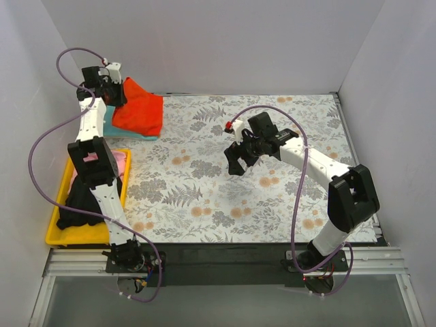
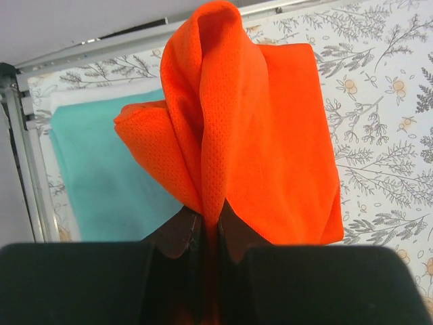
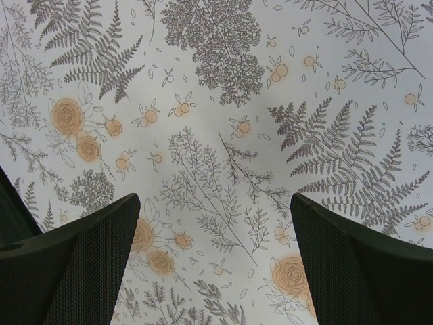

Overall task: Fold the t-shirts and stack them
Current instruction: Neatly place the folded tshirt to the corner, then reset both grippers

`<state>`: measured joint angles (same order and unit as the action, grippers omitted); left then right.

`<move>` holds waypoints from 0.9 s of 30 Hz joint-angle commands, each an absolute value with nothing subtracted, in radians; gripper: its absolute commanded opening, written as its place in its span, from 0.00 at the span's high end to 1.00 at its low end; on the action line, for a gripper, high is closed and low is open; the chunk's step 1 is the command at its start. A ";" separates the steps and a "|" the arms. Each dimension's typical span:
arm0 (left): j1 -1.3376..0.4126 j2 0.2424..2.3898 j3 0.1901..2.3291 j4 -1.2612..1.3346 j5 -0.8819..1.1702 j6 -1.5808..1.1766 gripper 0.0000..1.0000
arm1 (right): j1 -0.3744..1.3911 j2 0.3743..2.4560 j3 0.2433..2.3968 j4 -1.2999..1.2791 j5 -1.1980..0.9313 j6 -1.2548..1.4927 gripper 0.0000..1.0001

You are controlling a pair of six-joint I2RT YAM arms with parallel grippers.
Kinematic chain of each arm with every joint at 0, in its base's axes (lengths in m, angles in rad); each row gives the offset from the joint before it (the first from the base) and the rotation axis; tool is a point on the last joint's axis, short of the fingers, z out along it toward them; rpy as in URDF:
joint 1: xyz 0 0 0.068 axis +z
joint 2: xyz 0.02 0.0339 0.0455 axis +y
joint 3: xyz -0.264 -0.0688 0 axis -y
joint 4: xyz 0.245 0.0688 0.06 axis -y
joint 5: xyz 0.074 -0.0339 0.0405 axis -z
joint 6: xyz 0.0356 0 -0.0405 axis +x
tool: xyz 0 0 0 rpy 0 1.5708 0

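Observation:
The bright orange-red t-shirt (image 1: 139, 110) lies folded at the table's far left on the teal t-shirt (image 1: 136, 135), of which only an edge shows from above. My left gripper (image 1: 113, 92) is shut on a pinched fold at the orange-red shirt's left end. In the left wrist view that fold rises bunched out of the gripper (image 2: 211, 220), with the orange-red shirt (image 2: 270, 135) spread beyond it and the teal shirt (image 2: 101, 176) flat beneath on the left. A black t-shirt (image 1: 82, 204) and a pink one (image 1: 120, 162) lie in the tray. My right gripper (image 1: 238, 162) hangs open over mid-table and holds nothing (image 3: 215, 203).
The yellow tray (image 1: 58, 235) sits at the near left, partly under my left arm. The grey floral cloth (image 1: 272, 197) covers the table (image 3: 216, 101). White walls close in on the left, back and right. A metal rail (image 2: 30, 169) runs beside the teal shirt.

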<state>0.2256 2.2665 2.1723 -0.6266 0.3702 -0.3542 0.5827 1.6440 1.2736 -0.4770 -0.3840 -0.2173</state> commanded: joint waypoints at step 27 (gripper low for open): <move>0.319 2.229 2.336 -0.468 0.250 -0.339 0.18 | 0.520 1.625 1.367 -0.532 -0.351 -0.252 0.02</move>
<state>0.3119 2.3901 2.2459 -0.4938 0.2707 -0.3233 0.5632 1.6913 1.3132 -0.5198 -0.3641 -0.2413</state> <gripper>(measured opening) 0.818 0.984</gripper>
